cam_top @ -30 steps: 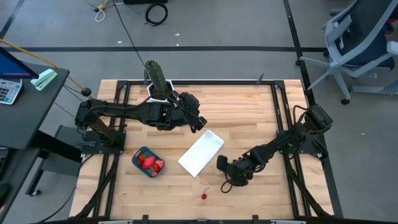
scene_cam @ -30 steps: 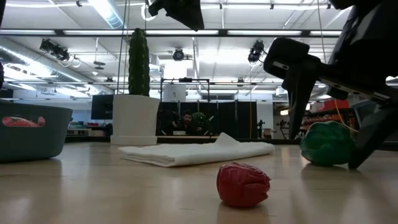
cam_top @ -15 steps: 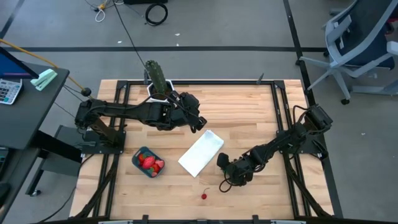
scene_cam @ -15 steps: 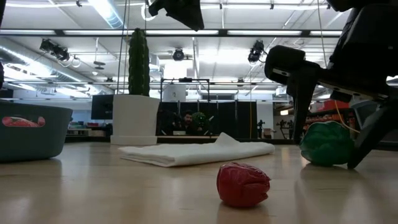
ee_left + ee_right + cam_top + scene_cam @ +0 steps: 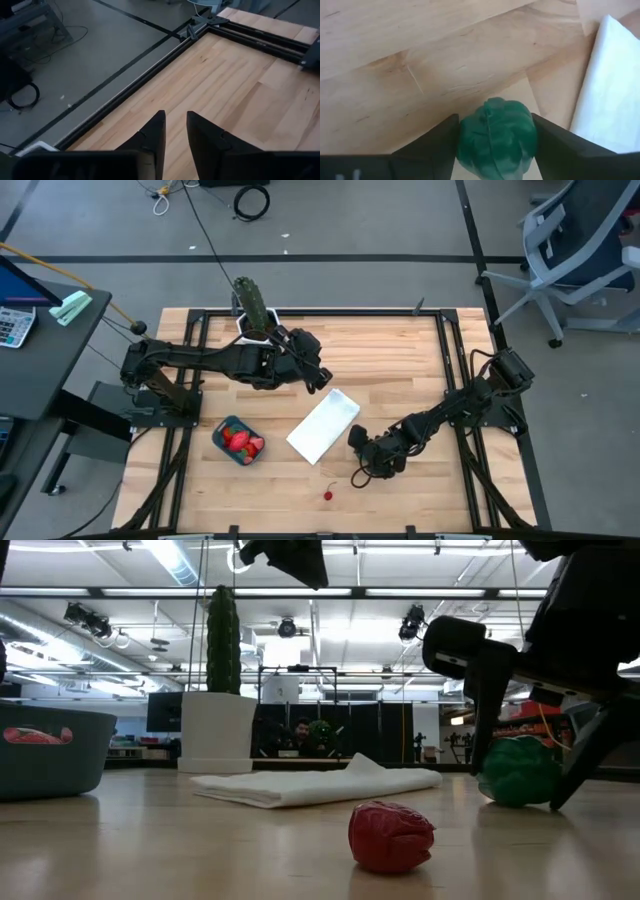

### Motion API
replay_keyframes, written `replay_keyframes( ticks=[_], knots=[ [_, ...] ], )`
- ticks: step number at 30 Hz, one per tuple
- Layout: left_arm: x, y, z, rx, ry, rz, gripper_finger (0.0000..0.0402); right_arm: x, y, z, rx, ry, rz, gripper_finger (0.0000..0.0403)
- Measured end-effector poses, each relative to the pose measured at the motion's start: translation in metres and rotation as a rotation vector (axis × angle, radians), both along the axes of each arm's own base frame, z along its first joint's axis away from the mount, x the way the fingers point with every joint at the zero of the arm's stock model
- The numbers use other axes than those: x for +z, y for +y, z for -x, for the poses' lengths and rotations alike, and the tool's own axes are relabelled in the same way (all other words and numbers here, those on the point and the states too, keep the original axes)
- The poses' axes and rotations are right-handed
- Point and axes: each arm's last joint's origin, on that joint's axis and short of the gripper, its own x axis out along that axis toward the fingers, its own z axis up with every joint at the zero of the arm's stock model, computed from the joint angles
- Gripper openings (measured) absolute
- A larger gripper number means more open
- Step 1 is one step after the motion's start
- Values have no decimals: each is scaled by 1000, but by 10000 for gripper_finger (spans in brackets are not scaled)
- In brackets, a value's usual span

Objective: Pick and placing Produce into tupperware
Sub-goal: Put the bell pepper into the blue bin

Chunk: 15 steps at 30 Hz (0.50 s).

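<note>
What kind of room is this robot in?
Probably a robot lab or workshop: a big hall with ceiling lights, a wooden table on a metal frame, and an office chair on the bare floor.
</note>
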Motion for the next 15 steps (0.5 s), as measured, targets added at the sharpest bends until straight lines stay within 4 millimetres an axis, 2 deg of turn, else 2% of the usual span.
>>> replay_keyframes(
  ticks=[3, 5, 12, 15],
  knots=[
    [1, 2, 1, -18, 29, -24, 81, 0, 0, 0, -35, -3, -6, 226],
    [10, 2, 7, -23, 31, -28, 81, 0, 0, -1, -47, -16, 1, 226],
    [86, 5, 48, -22, -43, -28, 90, 12, 2, -13, -97, -120, 34, 225],
    [123, 6, 70, -40, -89, -50, 91, 21, 6, -22, -148, -195, -20, 224]
  ],
)
